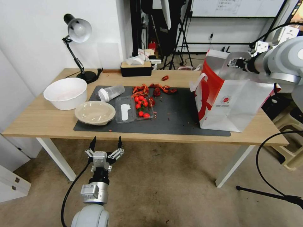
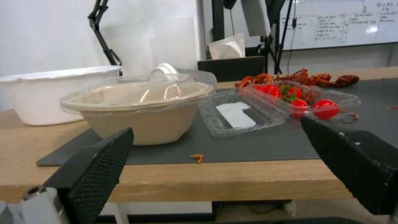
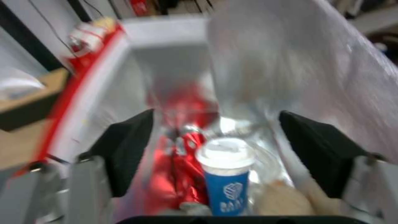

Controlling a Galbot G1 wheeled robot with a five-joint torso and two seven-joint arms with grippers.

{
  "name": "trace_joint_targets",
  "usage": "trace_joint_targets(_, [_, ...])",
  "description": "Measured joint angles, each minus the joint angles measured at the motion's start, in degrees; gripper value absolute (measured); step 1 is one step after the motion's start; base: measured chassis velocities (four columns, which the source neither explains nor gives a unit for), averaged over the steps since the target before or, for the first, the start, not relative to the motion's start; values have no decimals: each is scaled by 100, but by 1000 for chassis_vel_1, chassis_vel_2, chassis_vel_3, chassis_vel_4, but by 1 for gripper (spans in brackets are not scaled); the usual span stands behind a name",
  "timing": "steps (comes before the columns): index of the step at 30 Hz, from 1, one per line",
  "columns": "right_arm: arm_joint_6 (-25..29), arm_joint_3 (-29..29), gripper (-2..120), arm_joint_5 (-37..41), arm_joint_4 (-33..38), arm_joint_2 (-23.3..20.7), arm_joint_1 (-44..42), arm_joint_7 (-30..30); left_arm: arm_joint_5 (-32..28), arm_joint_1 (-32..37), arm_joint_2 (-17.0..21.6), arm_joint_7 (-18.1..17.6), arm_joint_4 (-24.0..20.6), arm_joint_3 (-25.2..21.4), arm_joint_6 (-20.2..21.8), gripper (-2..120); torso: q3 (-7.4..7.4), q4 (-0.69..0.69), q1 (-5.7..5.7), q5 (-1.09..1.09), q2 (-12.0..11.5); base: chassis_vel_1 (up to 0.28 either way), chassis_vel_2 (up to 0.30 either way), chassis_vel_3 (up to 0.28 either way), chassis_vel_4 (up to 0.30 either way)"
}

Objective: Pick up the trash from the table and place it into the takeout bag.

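Note:
On the table (image 1: 41,121), trash lies on the dark mat: a lidded beige bowl (image 1: 94,112), a clear lidded cup (image 1: 111,93) on its side, an open clear box of cherry tomatoes (image 1: 134,108) and red shell scraps (image 1: 154,90). My left gripper (image 1: 105,142) is held open just in front of the table's front edge, slightly above table height, facing the beige bowl (image 2: 141,121) and tomato box (image 2: 265,109); its own view shows the left gripper (image 2: 216,126) holding nothing. My right gripper (image 1: 235,63) is over the mouth of the takeout bag (image 1: 227,101). That right gripper (image 3: 215,124) is open above a blue cup (image 3: 226,177), a crushed red can (image 3: 182,168) and a bun (image 3: 282,202).
A large white bowl (image 1: 65,93) stands at the table's left, a desk lamp (image 1: 77,30) and a black tissue box (image 1: 136,68) at the back. Stools (image 1: 293,151) and a cable stand sit to the right of the table. Open floor lies in front.

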Motion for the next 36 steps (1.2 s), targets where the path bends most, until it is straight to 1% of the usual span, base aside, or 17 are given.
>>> trace_joint_targets(5, [332, 212, 97, -487, 543, -97, -48, -702, 1, -2, 0, 2, 4, -20, 18, 100, 0, 0, 0, -2, 0, 0, 0, 0, 0])
trace_joint_targets(10, [451, 288, 100, -685, 830, -172, -128, -919, -1, -2, 0, 3, 4, -37, 33, 100, -1, -1, 0, -2, 0, 0, 0, 0, 0])
trace_joint_targets(12, [535, 366, 100, -914, 1063, -247, -208, -1110, -7, 1, 1, 3, 3, -55, 51, 100, -1, -2, 0, -1, 0, 0, 0, 0, 0])
trace_joint_targets(13, [616, 405, 100, -1117, 1190, -294, -267, -1207, -11, 0, -1, 5, 1, -61, 53, 100, 0, 2, 0, -2, 0, 0, 0, 0, 0])
trace_joint_targets(15, [662, 432, 100, -1234, 1262, -320, -305, -1262, -14, 2, -1, 4, -1, -68, 54, 100, 0, 3, 0, -2, 0, 0, 0, 0, 0])
trace_joint_targets(17, [914, 563, 100, -1736, 1562, -452, -531, -1585, -26, 5, 0, 0, -8, -87, 59, 100, 0, 2, 1, -2, 0, 0, 0, 0, 0])
trace_joint_targets(18, [914, 563, 100, -1736, 1562, -452, -531, -1585, -26, 5, 0, 0, -8, -87, 59, 100, 0, 2, 1, -2, 0, 0, 0, 0, 0])
trace_joint_targets(20, [1326, 802, 100, -2581, 1978, -640, -1078, -2144, -34, 15, 0, -5, -18, -96, 62, 100, -1, -2, 0, -3, 1, 0, 0, 0, 0])
trace_joint_targets(21, [1326, 802, 100, -2581, 1978, -640, -1078, -2144, -34, 15, 0, -5, -18, -96, 62, 100, -1, -2, 0, -3, 1, 0, 0, 0, 0])
trace_joint_targets(24, [1922, 1381, 100, -3704, 2608, -791, -2237, -2785, -37, 35, 1, -10, -30, -101, 62, 100, -1, -4, -1, 1, 1, 0, 0, 0, 0])
trace_joint_targets(25, [1922, 1381, 100, -3704, 2608, -791, -2237, -2785, -37, 35, 1, -10, -30, -101, 62, 100, -1, -4, -1, 1, 1, 0, 0, 0, 0])
trace_joint_targets(27, [2299, 1871, 100, -4367, 3041, -767, -3073, -3024, -35, 49, 0, -16, -39, -104, 61, 100, -1, 0, 0, 0, 0, 0, 0, 0, 0])
trace_joint_targets(28, [2499, 1976, 100, -4746, 3198, -702, -3445, -3087, -34, 54, 0, -15, -51, -103, 58, 100, -2, -4, -1, -3, 1, 0, 0, 0, 0])
trace_joint_targets(29, [2499, 1976, 100, -4746, 3198, -702, -3445, -3087, -34, 54, 0, -15, -51, -103, 58, 100, -2, -4, -1, -3, 1, 0, 0, 0, 0])
trace_joint_targets(31, [2955, 2037, 100, -5551, 3320, -426, -4130, -3222, -26, 103, 0, -20, -93, -128, 41, 100, -1, 0, -1, 1, 1, 0, 0, 0, 0])
trace_joint_targets(32, [2955, 2037, 100, -5551, 3320, -426, -4130, -3222, -26, 103, 0, -20, -93, -128, 41, 100, -1, 0, -1, 1, 1, 0, 0, 0, 0])
trace_joint_targets(36, [3701, 2118, 100, -7125, 3266, 204, -5253, -3644, -2, 178, 0, -23, -165, -132, 12, 100, -1, 0, -1, -1, 0, 0, 0, 0, 0])
